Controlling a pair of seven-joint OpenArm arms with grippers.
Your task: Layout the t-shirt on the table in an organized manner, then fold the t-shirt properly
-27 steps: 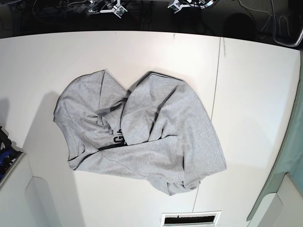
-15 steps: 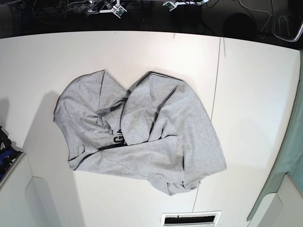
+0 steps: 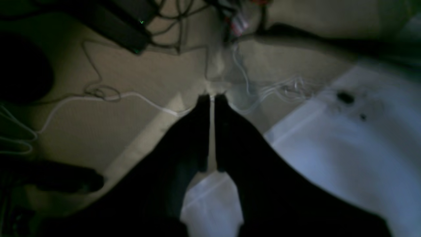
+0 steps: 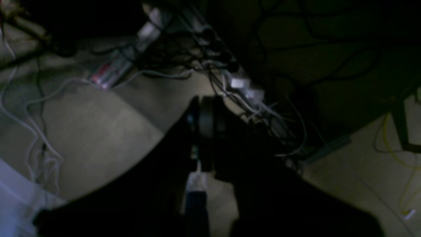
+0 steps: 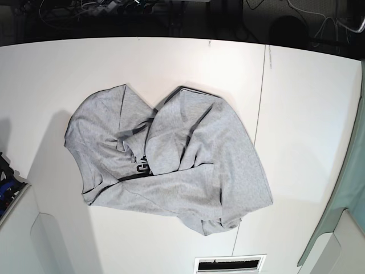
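Observation:
The light grey t-shirt (image 5: 171, 157) lies crumpled in the middle of the white table (image 5: 308, 103), folded over itself, with a bit of black lettering (image 5: 142, 166) showing. Neither gripper shows in the base view. In the left wrist view my left gripper (image 3: 212, 97) hangs over the floor beside the table's edge (image 3: 329, 148), its dark fingers almost together and holding nothing. In the right wrist view my right gripper (image 4: 205, 98) is over the floor too, its fingers together and holding nothing.
A thin dark seam (image 5: 259, 114) runs across the table right of the shirt. A slotted white panel (image 5: 230, 264) sits at the near edge. Blue gear (image 5: 4, 188) is at the left edge. Cables (image 3: 98, 93) lie on the floor beyond the table.
The two gripper tips seen at the top edge of the base view have moved up out of that view. The t-shirt has not moved.

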